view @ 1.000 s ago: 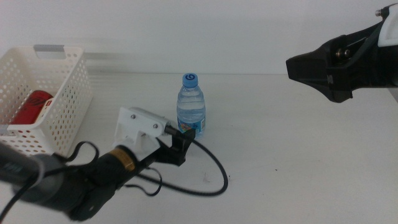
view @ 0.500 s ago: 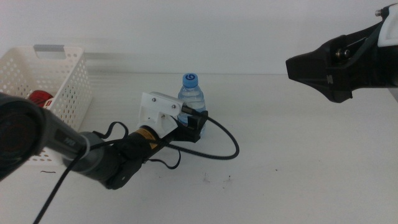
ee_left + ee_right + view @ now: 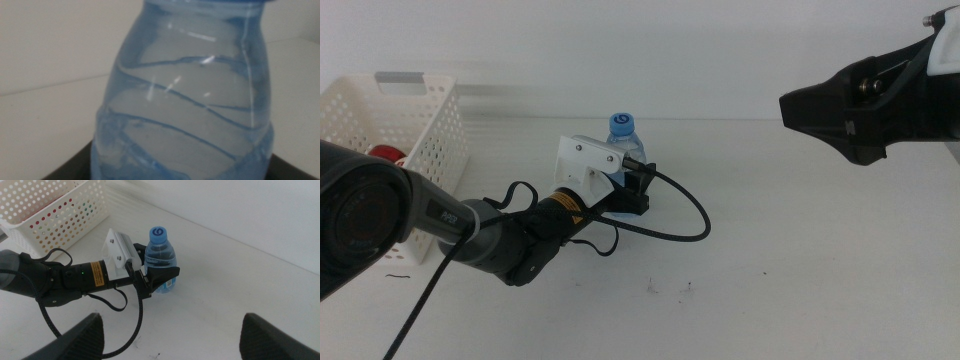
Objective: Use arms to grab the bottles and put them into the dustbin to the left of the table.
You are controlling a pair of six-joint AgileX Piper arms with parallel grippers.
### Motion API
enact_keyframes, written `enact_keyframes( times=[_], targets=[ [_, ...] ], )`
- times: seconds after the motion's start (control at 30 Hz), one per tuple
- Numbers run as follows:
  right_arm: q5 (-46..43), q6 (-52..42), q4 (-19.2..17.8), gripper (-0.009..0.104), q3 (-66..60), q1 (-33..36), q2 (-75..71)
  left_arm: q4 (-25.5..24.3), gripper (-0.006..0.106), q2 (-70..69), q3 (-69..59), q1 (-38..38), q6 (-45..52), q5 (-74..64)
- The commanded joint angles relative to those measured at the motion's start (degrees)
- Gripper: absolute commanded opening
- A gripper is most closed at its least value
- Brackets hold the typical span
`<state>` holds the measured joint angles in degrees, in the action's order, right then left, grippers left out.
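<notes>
The left gripper (image 3: 632, 190) has slid forward since a moment ago and now straddles the water bottle (image 3: 624, 140) standing mid-tabletop (image 3: 800, 260), right of the basket (image 3: 420, 150). Its wrist camera shows bottle (image 3: 185, 100) gripped between the jaws. From the right gripper (image 3: 170, 330), waiting part open above, jaws flank the bottle (image 3: 161, 255).

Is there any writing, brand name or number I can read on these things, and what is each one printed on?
No word or number can be read here.
Water bottle: its blue cap carries a dark blue swirl sign, not letters; the label low on its side is too small to read.
Left pincer, around the bottle: the yellow band on the arm behind it has tiny print, blurred.
Red can in the white basket: no print can be made out.
</notes>
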<state>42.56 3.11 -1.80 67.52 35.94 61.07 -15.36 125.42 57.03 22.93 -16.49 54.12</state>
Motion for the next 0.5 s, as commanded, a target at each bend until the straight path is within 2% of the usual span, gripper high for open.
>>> enact_keyframes(
  times=[0.0, 0.13, 0.23, 0.47],
  targets=[
    [-0.4, -0.1, -0.4, 0.093, 0.5, 0.1, -0.2, -0.6, 0.044, 0.3, 0.1, -0.1, 0.0, 0.6],
    [-0.4, -0.1, -0.4, 0.093, 0.5, 0.1, -0.2, -2.6, 0.013, -6.6, -4.4, -0.1, -3.3, -0.9],
    [-0.4, -0.1, -0.4, 0.093, 0.5, 0.1, -0.2, -2.6, -0.001, -16.8, -8.5, -0.1, -3.7, -9.8],
    [-0.4, -0.1, -0.4, 0.093, 0.5, 0.1, -0.2, -2.6, -0.002, -38.7, -6.8, -0.1, -3.0, -37.8]
  ],
)
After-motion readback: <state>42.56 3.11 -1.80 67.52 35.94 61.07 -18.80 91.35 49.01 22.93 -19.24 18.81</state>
